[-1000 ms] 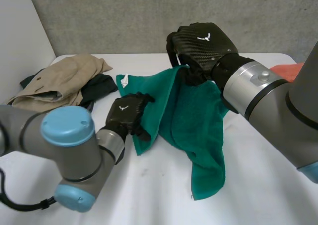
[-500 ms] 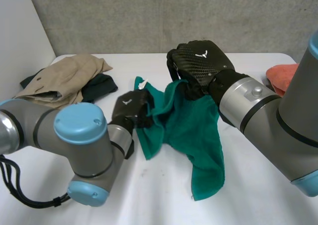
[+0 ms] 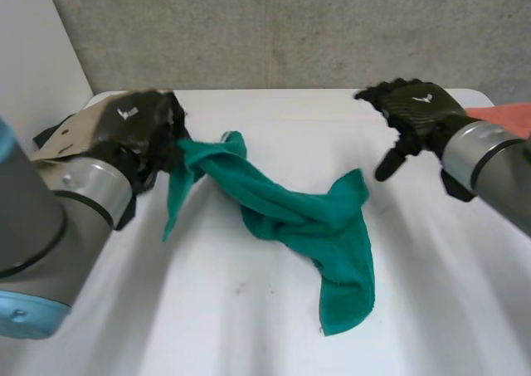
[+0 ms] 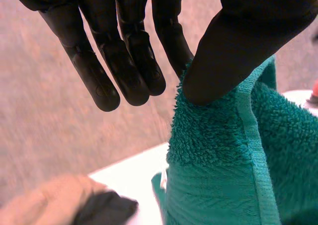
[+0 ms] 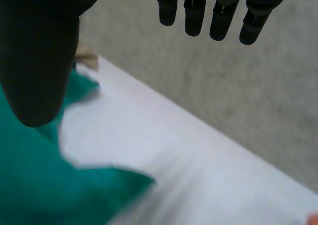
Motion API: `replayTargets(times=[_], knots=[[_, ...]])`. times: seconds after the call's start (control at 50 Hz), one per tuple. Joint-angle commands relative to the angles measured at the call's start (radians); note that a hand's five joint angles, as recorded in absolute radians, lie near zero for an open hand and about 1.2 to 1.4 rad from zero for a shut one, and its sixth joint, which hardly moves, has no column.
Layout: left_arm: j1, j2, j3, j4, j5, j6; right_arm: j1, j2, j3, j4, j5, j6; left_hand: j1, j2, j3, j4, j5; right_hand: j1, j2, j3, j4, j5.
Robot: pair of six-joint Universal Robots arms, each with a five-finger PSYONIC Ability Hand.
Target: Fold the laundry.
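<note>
While the left hand [image 3: 133, 127] pinches an edge of the green towel [image 3: 307, 218] between thumb and fingers [image 4: 124, 71] at the far left of the bench [image 3: 249, 326], the cloth stretches rightward and lies crumpled mid-bench. The right hand [image 3: 415, 110] hangs apart at the far right, fingers spread wide, holding nothing. A tan garment [image 3: 60, 139] lies far left and an orange cloth [image 3: 502, 114] far right.
</note>
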Motion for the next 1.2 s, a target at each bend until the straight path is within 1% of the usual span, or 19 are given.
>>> replayTargets(times=[0.02,0.12,0.22,0.3,0.32,0.4,0.52,0.62,0.68,0.7,0.72,0.78,0.86,0.98,1.02,1.04,1.1,1.16,1.2], knots=[[-0.003,0.081,0.084,-0.068,-0.001,0.039,-0.085,0.192,-0.104,0.133,-0.109,-0.200,0.257,0.202,0.208,0.199,0.250,-0.051,-0.034,-0.035,-0.030,-0.048],[-0.013,0.084,0.122,-0.113,0.009,0.056,-0.085,0.286,-0.112,0.135,-0.129,-0.311,0.257,0.202,0.208,0.199,0.250,-0.051,-0.034,-0.035,-0.030,-0.048],[-0.024,0.088,0.124,-0.122,0.024,0.056,-0.074,0.359,-0.138,0.046,-0.144,-0.302,0.257,0.202,0.208,0.199,0.250,-0.051,-0.034,-0.035,-0.030,-0.048],[-0.027,0.094,0.118,-0.128,0.025,0.057,-0.071,0.405,-0.164,-0.075,-0.146,-0.213,0.257,0.202,0.208,0.199,0.250,-0.051,-0.034,-0.035,-0.030,-0.048],[-0.027,0.096,0.116,-0.131,0.027,0.057,-0.056,0.422,-0.182,-0.121,-0.152,-0.158,0.257,0.202,0.208,0.199,0.250,-0.051,-0.034,-0.035,-0.030,-0.048],[-0.033,0.128,0.107,-0.145,0.027,0.057,-0.011,0.485,-0.253,-0.184,-0.141,-0.046,0.257,0.202,0.208,0.199,0.250,-0.051,-0.034,-0.035,-0.030,-0.048],[-0.036,0.165,0.096,-0.156,0.027,0.059,0.024,0.560,-0.362,-0.178,-0.124,0.004,0.257,0.202,0.208,0.199,0.250,-0.051,-0.034,-0.035,-0.030,-0.048],[-0.036,0.174,0.093,-0.159,0.027,0.079,0.062,0.639,-0.445,-0.106,-0.155,0.002,0.257,0.202,0.208,0.199,0.250,-0.032,-0.015,-0.016,-0.011,-0.030],[-0.038,0.176,0.095,-0.159,0.027,0.099,0.084,0.698,-0.520,-0.034,-0.178,0.002,0.257,0.202,0.208,0.199,0.250,0.152,0.169,0.169,0.173,0.155],[-0.038,0.176,0.095,-0.159,0.027,0.102,0.085,0.709,-0.537,-0.020,-0.180,0.002,0.257,0.202,0.208,0.199,0.250,0.275,0.292,0.291,0.296,0.278],[-0.039,0.176,0.095,-0.157,0.027,0.109,0.085,0.724,-0.563,-0.005,-0.181,0.004,0.257,0.202,0.208,0.199,0.250,0.593,0.610,0.609,0.614,0.596],[-0.040,0.176,0.098,-0.156,0.027,0.115,0.085,0.731,-0.590,0.008,-0.170,0.004,0.257,0.202,0.208,0.199,0.250,1.143,1.160,1.160,1.164,1.146],[-0.032,0.173,0.104,-0.151,0.027,0.119,0.082,0.671,-0.578,0.008,-0.152,0.008,0.257,0.202,0.208,0.199,0.250,1.171,1.188,1.187,1.192,1.173],[-0.003,0.171,0.106,-0.150,0.027,0.119,0.020,0.381,-0.447,0.000,-0.135,-0.048,0.257,0.202,0.208,0.199,0.250,1.171,1.188,1.187,1.192,1.173],[0.011,0.171,0.107,-0.150,0.027,0.120,-0.013,0.300,-0.396,0.008,-0.127,-0.099,0.257,0.202,0.208,0.199,0.250,1.171,1.188,1.187,1.192,1.173],[0.025,0.171,0.107,-0.151,0.027,0.120,-0.048,0.210,-0.336,0.015,-0.120,-0.158,0.257,0.202,0.208,0.199,0.250,1.171,1.188,1.187,1.192,1.173],[0.046,0.170,0.104,-0.154,0.029,0.122,-0.089,0.047,-0.223,0.054,-0.097,-0.286,0.257,0.202,0.208,0.199,0.250,1.171,1.188,1.187,1.192,1.173],[0.056,0.150,0.096,-0.167,0.033,0.141,-0.094,-0.048,-0.169,0.118,-0.075,-0.387,0.257,0.202,0.208,0.199,0.250,1.171,1.188,1.187,1.192,1.173],[0.057,0.116,0.087,-0.193,0.044,0.186,-0.093,-0.123,-0.126,0.189,-0.043,-0.485,0.257,0.202,0.208,0.199,0.250,1.171,1.188,1.187,1.192,1.173]])
